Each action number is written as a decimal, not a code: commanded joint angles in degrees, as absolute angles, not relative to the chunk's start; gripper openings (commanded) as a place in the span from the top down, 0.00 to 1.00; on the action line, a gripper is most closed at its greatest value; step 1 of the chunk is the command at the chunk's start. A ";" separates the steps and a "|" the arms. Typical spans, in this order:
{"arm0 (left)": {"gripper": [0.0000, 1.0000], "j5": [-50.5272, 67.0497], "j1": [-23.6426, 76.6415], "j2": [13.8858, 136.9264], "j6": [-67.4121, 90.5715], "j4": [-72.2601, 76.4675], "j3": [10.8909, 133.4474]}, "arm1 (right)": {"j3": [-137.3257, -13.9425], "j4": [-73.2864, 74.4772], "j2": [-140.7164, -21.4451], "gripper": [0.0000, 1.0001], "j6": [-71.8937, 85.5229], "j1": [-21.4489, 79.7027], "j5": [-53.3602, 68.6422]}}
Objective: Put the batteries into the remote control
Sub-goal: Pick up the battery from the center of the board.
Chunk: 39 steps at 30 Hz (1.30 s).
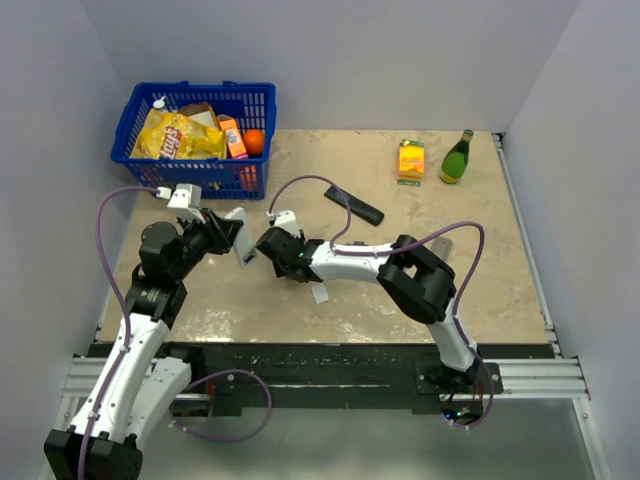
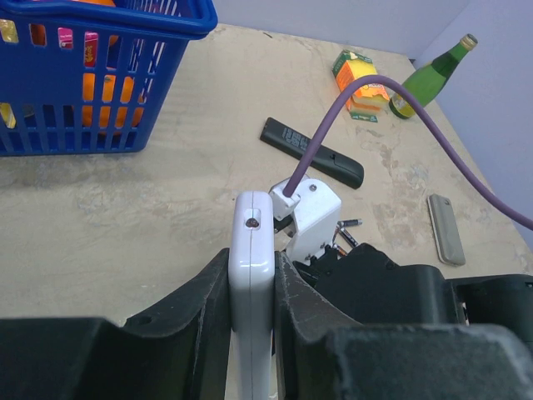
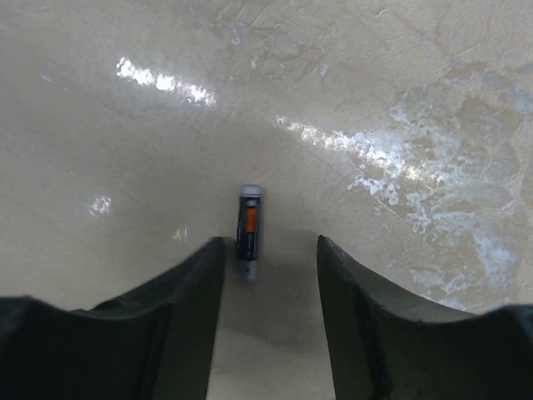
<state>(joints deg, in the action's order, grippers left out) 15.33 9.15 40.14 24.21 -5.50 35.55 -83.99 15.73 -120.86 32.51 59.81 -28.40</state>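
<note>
**Hovering spread over one battery, remote pinched**

The left end effector [image 2: 251, 287] is pressed tight on the white remote control [image 2: 251, 237], held off the surface [image 2: 166, 200]. The right end effector [image 3: 271, 250] stands spread and low. One battery [image 3: 249, 227] lies on the surface between its fingertips, just beside one finger.

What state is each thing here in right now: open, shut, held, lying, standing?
Left gripper: shut on white plastic remote control, held on edge.
Small dark cylindrical battery: lying loose on the table.
Right gripper: open, straddling that battery.
Slim black remote: lying flat, untouched.
Grey oblong cover: lying flat, detached.
Green glass bottle: upright, capped.
Blue plastic basket: holding groceries.
</note>
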 commanded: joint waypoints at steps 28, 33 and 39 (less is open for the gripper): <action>1.00 20.39 9.14 41.75 23.55 -2.37 35.86 | -78.57 12.12 -115.93 0.65 19.08 59.77 -21.18; 1.00 20.57 9.05 41.66 23.55 -2.37 35.77 | -78.66 13.01 -115.93 0.70 17.32 59.15 -19.07; 1.00 22.14 8.96 42.54 23.73 -2.11 35.77 | -77.26 11.69 -116.19 0.70 15.91 58.98 -17.31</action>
